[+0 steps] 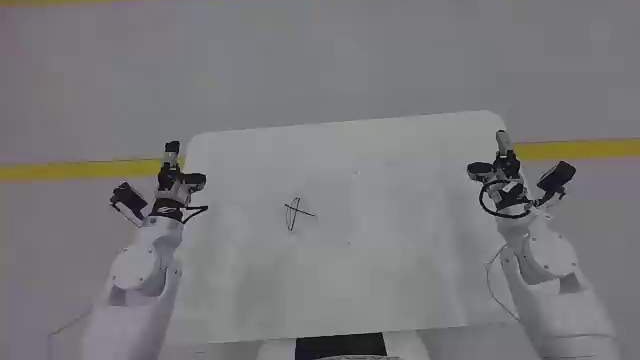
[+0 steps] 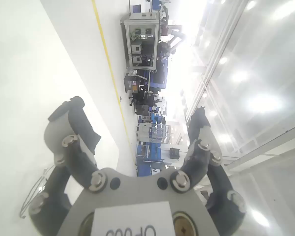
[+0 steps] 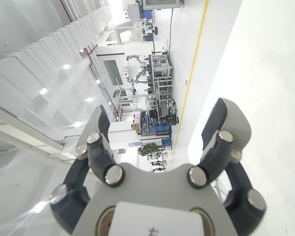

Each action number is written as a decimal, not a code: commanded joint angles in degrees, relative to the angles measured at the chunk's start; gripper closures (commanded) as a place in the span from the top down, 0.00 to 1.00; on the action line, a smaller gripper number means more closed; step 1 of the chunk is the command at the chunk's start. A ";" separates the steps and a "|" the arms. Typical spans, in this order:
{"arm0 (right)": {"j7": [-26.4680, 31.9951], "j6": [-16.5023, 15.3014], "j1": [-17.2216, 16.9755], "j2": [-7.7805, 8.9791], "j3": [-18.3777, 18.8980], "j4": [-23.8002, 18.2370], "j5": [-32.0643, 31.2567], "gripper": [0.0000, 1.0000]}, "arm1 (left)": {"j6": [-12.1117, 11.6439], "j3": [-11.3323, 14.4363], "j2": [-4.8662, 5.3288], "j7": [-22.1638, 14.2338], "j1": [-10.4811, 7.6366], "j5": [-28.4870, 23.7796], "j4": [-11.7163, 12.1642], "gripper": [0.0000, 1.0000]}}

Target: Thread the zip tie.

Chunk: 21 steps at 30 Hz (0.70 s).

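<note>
White stickers on the 2 gripper bases carry print that is cut off at the edge and not readable. The left gripper and the right gripper stand spread wide, holding nothing, at opposite side edges of the table. Farther in, the zip tie lies at mid-table, inward of both. Its loop runs roughly near-to-far, and the left gripper looks nearer.

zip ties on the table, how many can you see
1. A thin dark zip tie lies curled near the middle of the white table. Nothing on the table could hide another.
</note>
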 commanded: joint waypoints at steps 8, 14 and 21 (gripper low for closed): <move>0.00 0.00 0.00 0.00 0.00 0.00 0.00 1.00 | 7.02 2.70 1.22 -14.51 -2.17 12.17 -2.17 1.00; 0.00 0.00 0.00 0.00 0.00 0.00 0.00 1.00 | 7.02 2.70 1.22 -14.51 -2.17 12.17 -2.17 1.00; 0.00 0.00 0.00 0.00 0.00 0.00 0.00 1.00 | 9.26 5.71 1.67 -22.06 -5.10 17.61 -3.41 1.00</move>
